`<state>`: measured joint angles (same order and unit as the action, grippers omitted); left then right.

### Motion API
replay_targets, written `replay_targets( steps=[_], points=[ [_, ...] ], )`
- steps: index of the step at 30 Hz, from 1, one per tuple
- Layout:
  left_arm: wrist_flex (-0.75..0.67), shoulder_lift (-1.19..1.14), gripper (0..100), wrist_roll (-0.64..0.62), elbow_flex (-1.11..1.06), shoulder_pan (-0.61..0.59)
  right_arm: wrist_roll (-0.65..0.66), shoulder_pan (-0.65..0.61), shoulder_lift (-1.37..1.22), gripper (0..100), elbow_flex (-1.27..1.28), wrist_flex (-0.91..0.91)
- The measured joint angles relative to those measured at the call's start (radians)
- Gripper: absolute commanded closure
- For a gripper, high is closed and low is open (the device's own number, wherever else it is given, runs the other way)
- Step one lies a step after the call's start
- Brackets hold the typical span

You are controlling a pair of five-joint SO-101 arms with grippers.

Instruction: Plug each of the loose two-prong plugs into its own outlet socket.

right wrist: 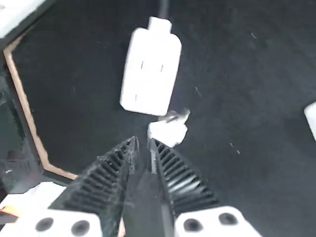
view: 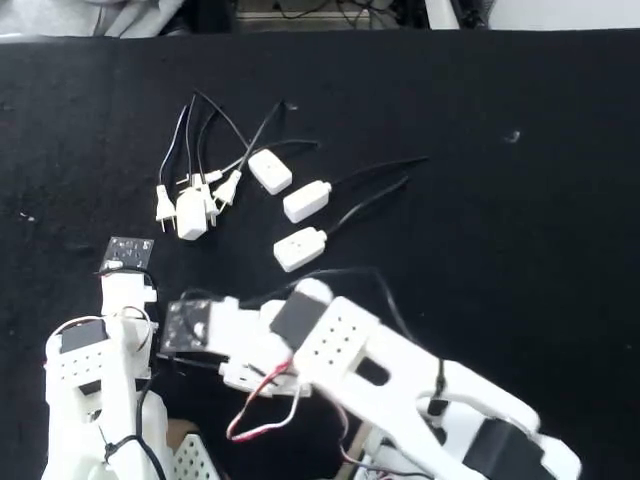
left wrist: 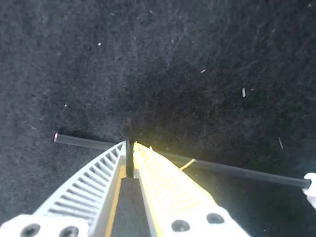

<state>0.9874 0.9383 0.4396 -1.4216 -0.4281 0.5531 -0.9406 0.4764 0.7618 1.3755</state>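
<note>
So the right tool [right wrist: 143, 143] has its black ribbed jaws almost closed, just a sliver between the tips. A small white two-prong plastic plug [right wrist: 168, 132] sits right at those tips, metal prongs aimed at a white rectangular outlet socket [right wrist: 150, 71] just beyond. Can't tell if it's actually pinched or only touching. The left tool [left wrist: 130, 145] is closed down too, with a thin black cord [left wrist: 237, 172] crossing under its tips, and likewise no idea if it's gripped. From above, the loose bunch of white plugs [view: 195, 205] lies near three white socket blocks [view: 307, 200] on the black cloth-covered surface [view: 500, 200]. My guess is the plugs are light, hard and a bit slick and the cords floppy but tuggy, so grab the plug body by its flat sides behind the prongs, not the cord. The sockets look light enough to skate away when pushed, so one probably needs bracing.
</note>
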Motion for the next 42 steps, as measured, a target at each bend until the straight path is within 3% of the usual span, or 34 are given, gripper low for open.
replay_targets(
  steps=[5, 11, 18, 24, 33, 37, 42],
  points=[
    [0.0, 0.0, 97, 0.0, 0.0, 0.0, 0.046, 0.097, 0.015, 96.9, 0.087, -0.003],
    [0.0, 0.0, 97, 0.0, 0.0, 0.0, 0.052, 0.11, 0.017, 79.1, 0.181, -0.02],
    [0.0, 0.0, 97, 0.0, 0.0, 0.0, 0.055, 0.117, 0.017, 84.3, 0.255, -0.195],
    [0.0, 0.0, 97, 0.0, 0.0, 0.0, 0.055, 0.247, 0.017, 84.3, 0.344, -0.322],
    [0.0, 0.0, 97, 0.0, 0.0, 0.0, 0.117, 0.27, 0.017, 84.9, 0.397, -0.371],
    [0.0, 0.0, 97, 0.0, 0.0, 0.0, 0.117, 0.233, 0.017, 99.5, 0.397, -0.371],
    [0.0, 0.0, 97, 0.0, 0.0, 0.0, 0.117, 0.218, 0.017, 98.8, 0.396, -0.371]
  ],
)
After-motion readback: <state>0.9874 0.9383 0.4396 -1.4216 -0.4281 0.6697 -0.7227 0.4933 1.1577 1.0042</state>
